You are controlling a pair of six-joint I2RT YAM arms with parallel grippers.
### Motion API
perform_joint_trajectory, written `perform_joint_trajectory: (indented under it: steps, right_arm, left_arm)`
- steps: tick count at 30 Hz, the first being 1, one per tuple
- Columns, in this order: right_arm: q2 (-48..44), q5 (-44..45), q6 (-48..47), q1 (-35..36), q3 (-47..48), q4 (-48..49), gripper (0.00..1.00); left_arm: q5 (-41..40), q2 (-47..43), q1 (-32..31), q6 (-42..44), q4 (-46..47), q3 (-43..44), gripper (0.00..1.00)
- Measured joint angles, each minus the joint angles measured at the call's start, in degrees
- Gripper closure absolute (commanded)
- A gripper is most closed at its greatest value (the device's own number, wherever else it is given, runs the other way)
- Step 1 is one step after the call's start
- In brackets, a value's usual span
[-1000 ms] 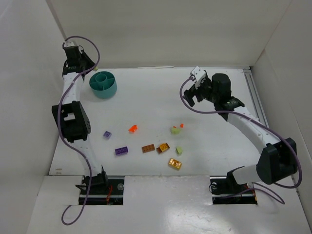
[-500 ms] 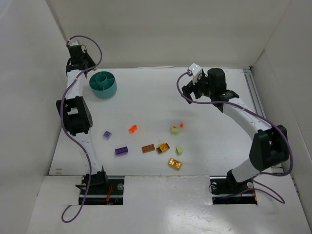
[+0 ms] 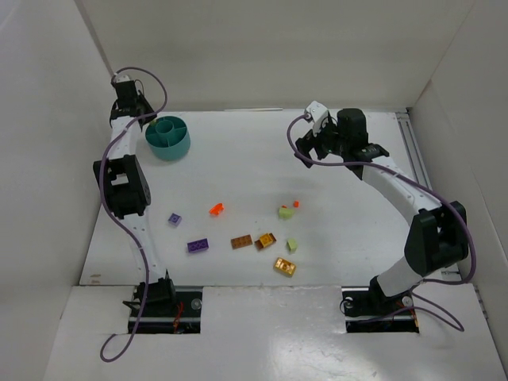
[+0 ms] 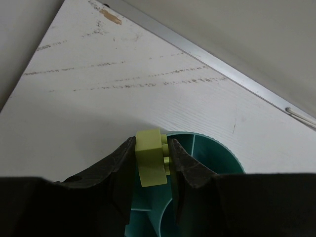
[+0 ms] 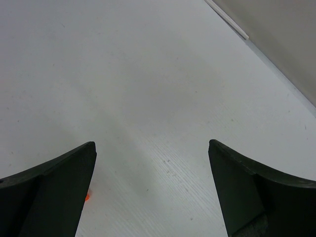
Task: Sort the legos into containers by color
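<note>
My left gripper (image 4: 150,143) is shut on a pale green brick (image 4: 149,163) and holds it over the back left rim of the round teal tub (image 4: 222,153). In the top view the tub (image 3: 178,149) stands at the back left, with the left gripper (image 3: 148,119) at its left edge. My right gripper (image 3: 306,151) is open and empty above bare table at the back right; its jaws stand wide apart in the right wrist view (image 5: 152,148). Loose bricks lie mid-table: lavender (image 3: 174,219), purple (image 3: 198,246), red-orange (image 3: 215,209), orange-brown (image 3: 241,241), golden yellow (image 3: 265,240) and pale green (image 3: 285,212).
Another golden yellow brick (image 3: 284,267) and a second pale green brick (image 3: 292,244) lie near the front, and a tiny red-orange piece (image 3: 296,203) lies mid-table. White walls close the table at left, back and right. A metal rail (image 3: 414,151) runs along the right edge.
My left gripper has moved down, towards the tub, still holding the green brick. My right gripper has swung slightly left and back. The loose bricks have not moved.
</note>
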Motion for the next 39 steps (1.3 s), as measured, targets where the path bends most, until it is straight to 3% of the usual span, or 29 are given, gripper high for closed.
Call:
perform_joint_trajectory:
  steps: [6, 10, 17, 22, 23, 25, 30, 34, 35, 39]
  right_arm:
    - [0.04, -0.57, 0.02, 0.0, 0.13, -0.15, 0.0]
    - [0.5, -0.66, 0.02, 0.0, 0.57, -0.13, 0.0]
    - [0.76, -0.66, 0.0, 0.0, 0.61, -0.17, 0.0]
    - [0.76, -0.68, -0.09, 0.04, 0.61, -0.2, 0.0]
    - [0.76, -0.66, -0.09, 0.11, 0.61, -0.2, 0.0]
    - [0.74, -0.68, -0.15, 0.13, 0.59, -0.2, 0.0]
    - [-0.7, -0.57, -0.31, 0.28, -1.31, -0.26, 0.0]
    - [-3.65, 0.09, -0.35, 0.81, -4.92, -1.01, 0.0]
    - [-4.33, 0.35, -0.28, 1.07, -5.9, -1.2, 0.0]
    - [-6.71, 2.43, -0.26, 4.15, -10.95, -2.47, 0.0]
  left_arm:
    - [1.4, -0.04, 0.28, 0.31, 0.46, -1.44, 0.99]
    - [2.16, -0.2, 0.22, 0.61, 0.5, -2.1, 0.87]
    - [2.21, -1.57, 0.33, 1.2, -0.31, -4.66, 0.75]
    - [2.12, -4.61, 0.48, 1.7, -1.27, -7.15, 0.61]
    - [2.16, -5.42, 0.5, 1.75, -1.62, -7.5, 0.53]
    - [2.45, -7.15, 0.52, 1.95, -1.92, -8.04, 0.47]
    - [2.64, -11.89, 0.5, 1.92, -2.1, -8.59, 0.41]
    - [3.26, -17.94, 0.52, 1.81, -1.79, -11.93, 0.13]
    - [3.56, -19.87, 0.52, 1.77, -1.7, -13.62, 0.0]
    - [3.63, -29.81, -0.66, 1.09, -1.09, -22.45, 0.0]
